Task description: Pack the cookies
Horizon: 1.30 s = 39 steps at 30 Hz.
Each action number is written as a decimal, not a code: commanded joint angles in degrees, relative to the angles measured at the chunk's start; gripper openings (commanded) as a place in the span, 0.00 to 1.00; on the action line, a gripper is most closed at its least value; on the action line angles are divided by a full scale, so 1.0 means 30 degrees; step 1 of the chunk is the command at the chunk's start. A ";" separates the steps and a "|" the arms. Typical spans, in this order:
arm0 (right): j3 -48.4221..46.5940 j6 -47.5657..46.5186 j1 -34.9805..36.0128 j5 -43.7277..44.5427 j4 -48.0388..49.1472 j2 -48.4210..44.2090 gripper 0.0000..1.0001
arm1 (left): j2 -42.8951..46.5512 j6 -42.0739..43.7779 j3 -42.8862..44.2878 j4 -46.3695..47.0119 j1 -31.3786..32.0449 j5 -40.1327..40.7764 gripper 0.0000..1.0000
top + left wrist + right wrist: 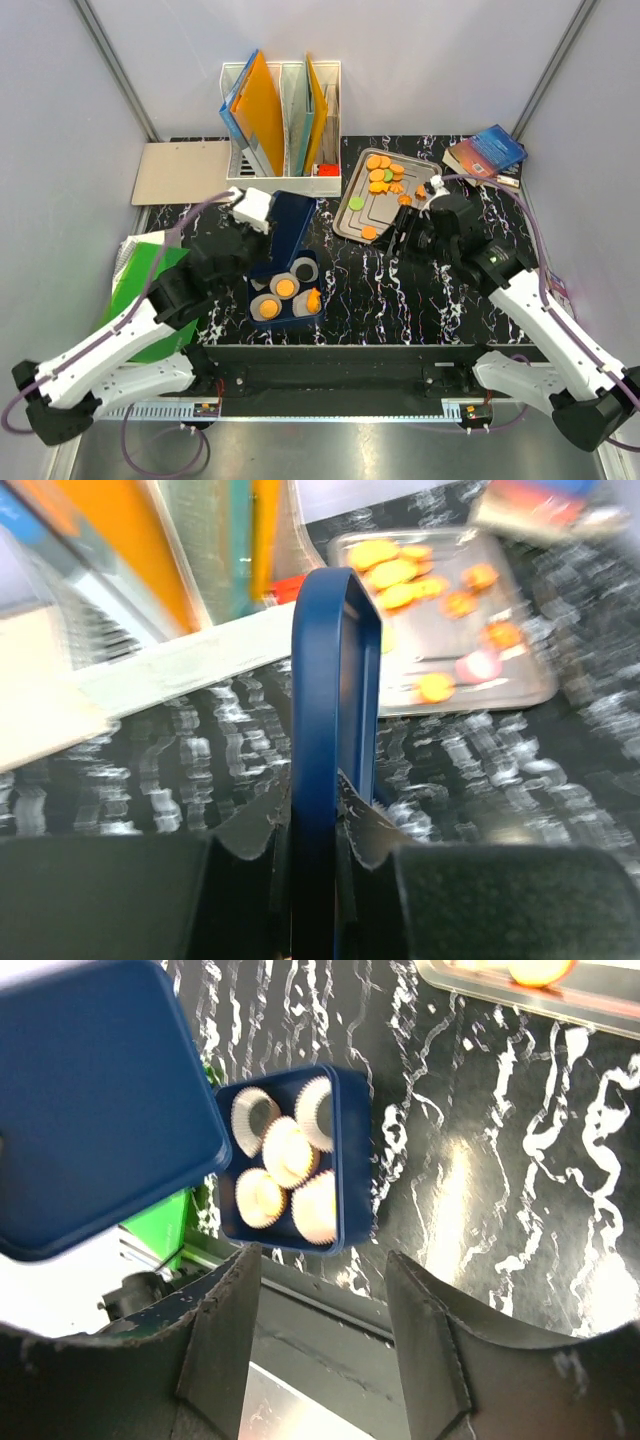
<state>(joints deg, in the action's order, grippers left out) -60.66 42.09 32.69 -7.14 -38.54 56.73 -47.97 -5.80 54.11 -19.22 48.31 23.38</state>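
Several orange cookies and two green ones lie on a metal tray at the back centre. They also show blurred in the left wrist view. A blue box near the front holds white paper cups, some with an orange cookie inside. My left gripper is shut on the edge of the blue lid, held upright above the box's far end. My right gripper is open and empty beside the tray's near edge. In the right wrist view it looks towards the box and the lid.
A white file organiser with orange and blue folders stands behind the box. A beige board lies at the back left, books at the back right, a green sheet at the left edge.
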 commanded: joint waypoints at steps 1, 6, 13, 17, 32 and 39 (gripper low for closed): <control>-0.1952 -0.0229 0.0120 -0.0346 0.1831 0.0920 0.62 | -0.1435 0.5412 0.1329 0.1073 0.4328 0.9685 0.11; -0.3331 -0.0843 0.0120 -0.0492 0.2067 0.2212 0.64 | -0.4102 1.3760 0.0043 0.7676 0.8029 1.5436 0.07; -0.4007 -0.1343 0.0091 -0.0374 0.2564 0.2564 0.68 | -0.6860 2.4584 -0.3583 2.0158 1.0553 1.7490 0.00; -0.3569 -0.1373 0.0003 -0.0842 0.2916 0.2740 0.70 | -1.0049 3.4552 -0.5640 3.5598 1.1520 1.6765 0.00; -0.1841 -0.1461 -0.1433 -0.6284 0.5082 0.3472 0.77 | -1.2899 3.7267 -0.5819 3.8224 1.3075 1.5939 0.00; -0.0699 -0.0554 -0.1433 -0.9658 0.7980 0.4877 0.75 | -1.3045 3.7033 -0.5790 3.8224 1.3485 1.5792 0.00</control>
<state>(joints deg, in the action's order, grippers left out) -64.34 38.79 28.47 -26.37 -23.33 69.80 -87.68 104.16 36.88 70.74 87.99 71.75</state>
